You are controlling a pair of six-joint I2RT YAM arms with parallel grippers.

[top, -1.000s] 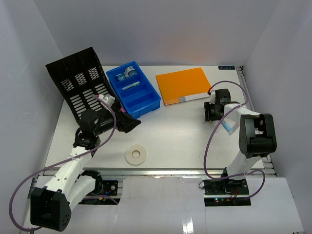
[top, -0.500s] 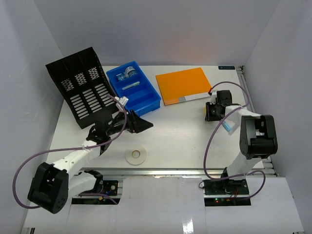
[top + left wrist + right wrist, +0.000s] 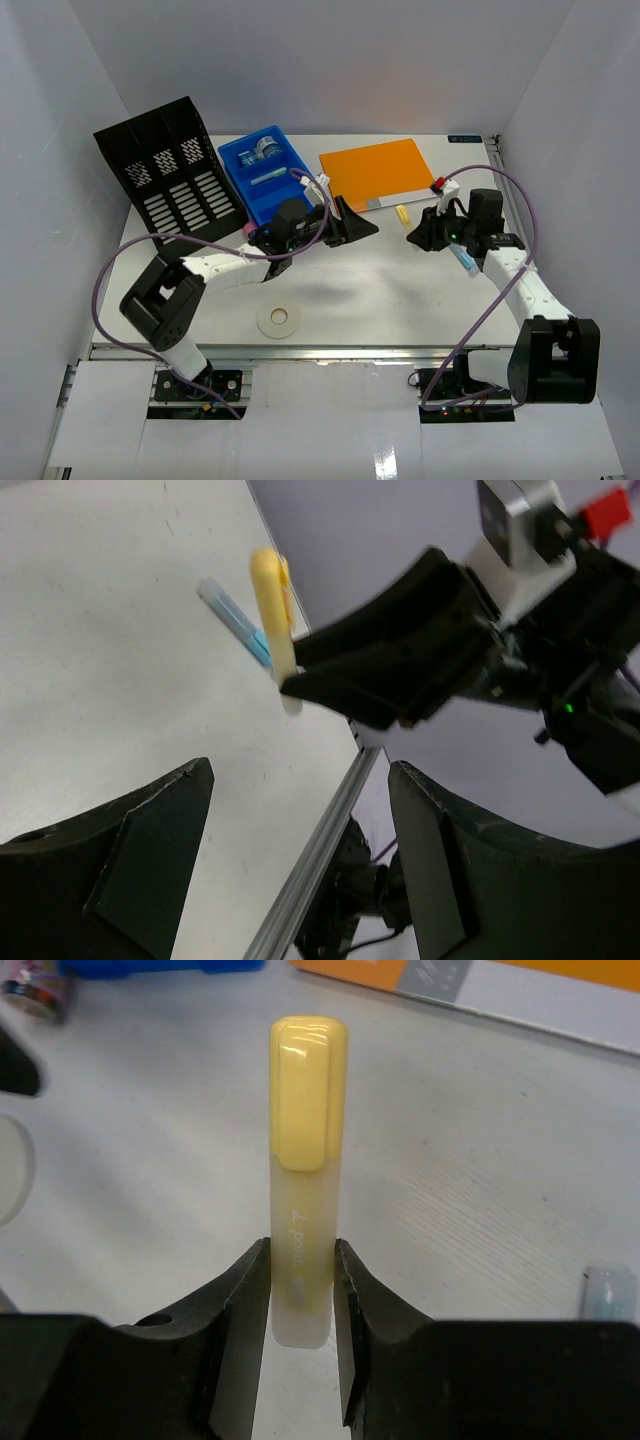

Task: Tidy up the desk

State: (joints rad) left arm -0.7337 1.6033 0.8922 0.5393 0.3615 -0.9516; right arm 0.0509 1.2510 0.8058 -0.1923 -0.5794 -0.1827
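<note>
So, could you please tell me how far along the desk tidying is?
Done: the blue tray holds a few small items. In hand: the right gripper grips the yellow highlighter, with the open left gripper facing it, perhaps for a handover. Left: the tape roll, blue pen and orange folder lie loose on the desk.

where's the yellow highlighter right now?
The highlighter is clamped in the right gripper, cap outward; in the top view it's right of centre, just this side of the orange folder.
</note>
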